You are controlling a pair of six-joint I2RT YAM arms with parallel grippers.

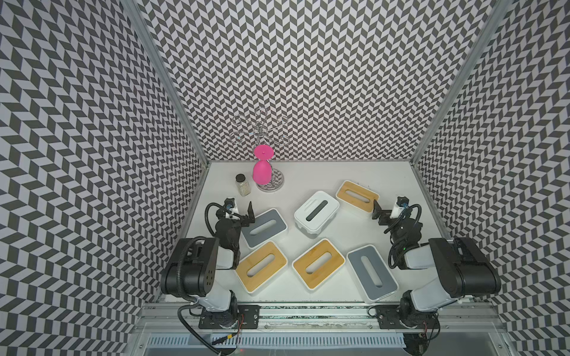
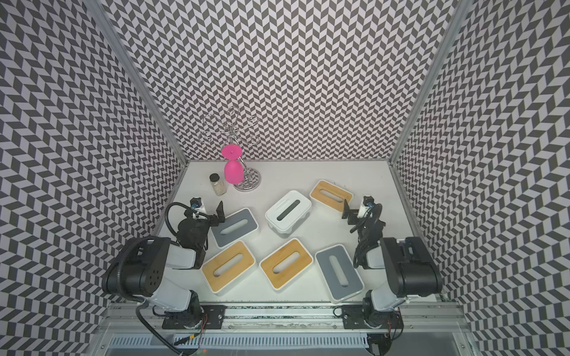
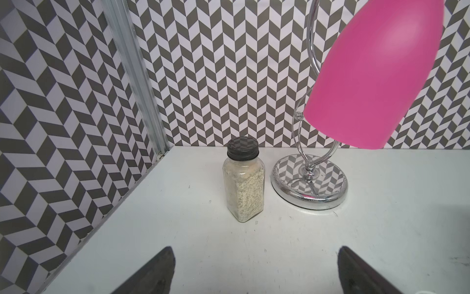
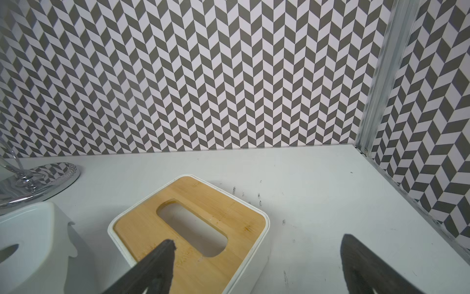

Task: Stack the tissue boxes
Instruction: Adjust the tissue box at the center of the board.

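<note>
Six tissue boxes lie apart on the white table, none on another. A grey-lidded box [image 1: 263, 228] sits at the left, a white one [image 1: 316, 213] in the middle, a bamboo-lidded one [image 1: 357, 196] at the far right. Along the front lie two bamboo-lidded boxes [image 1: 261, 266] [image 1: 318, 263] and a grey one [image 1: 371, 273]. My left gripper [image 1: 250, 212] [image 3: 255, 250] is open and empty by the left grey box's far corner. My right gripper [image 1: 377, 209] [image 4: 258, 240] is open, one finger over the far bamboo box [image 4: 229, 211], touching nothing.
A small glass jar [image 1: 243, 185] [image 3: 243, 185] with a dark cap stands at the far left. Beside it a chrome rack [image 1: 273, 185] [image 3: 287, 196] holds a pink glass [image 1: 261, 172] [image 3: 376, 76] upside down. Patterned walls close in three sides.
</note>
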